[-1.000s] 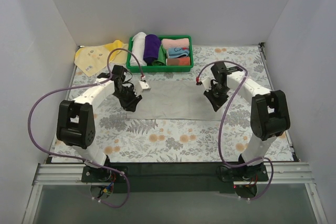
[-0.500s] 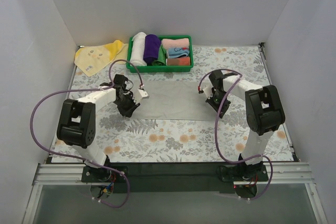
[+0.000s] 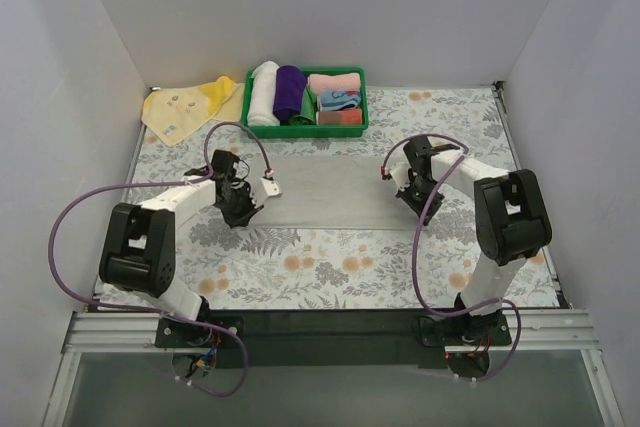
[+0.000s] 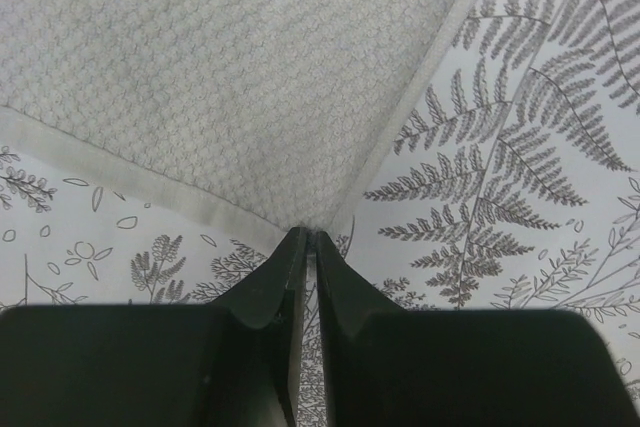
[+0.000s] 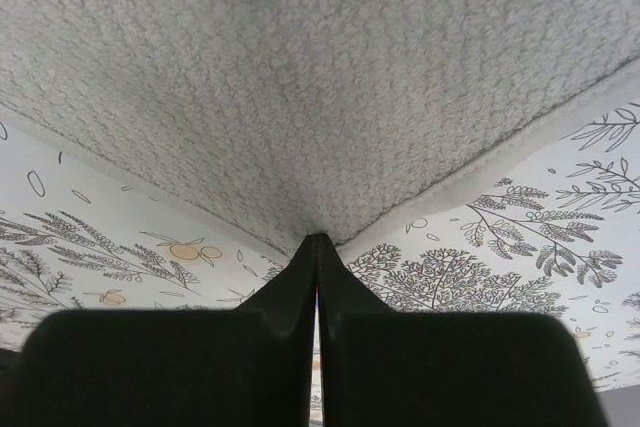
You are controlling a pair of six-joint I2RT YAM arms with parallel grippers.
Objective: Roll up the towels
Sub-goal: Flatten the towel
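Bright, even, soft light; sharp wrist close-ups.

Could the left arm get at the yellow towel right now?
Probably not yet: the left gripper is shut on a corner of the grey towel. The yellow towel lies uncovered beyond it.

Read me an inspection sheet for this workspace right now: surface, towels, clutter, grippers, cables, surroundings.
Surface: leaf-print table cover, lying flat.
Job's things: grey towel spread flat mid-table, not rolled; yellow towel at the far left corner, not rolled.
Clutter: green basket at the far edge, holding rolled and folded cloths.
Grippers: left gripper shut on the grey towel's near left corner; right gripper shut on its near right corner.
Cables: left purple cable and right purple cable each loop beside their arm.
Surroundings: white walls on three sides.
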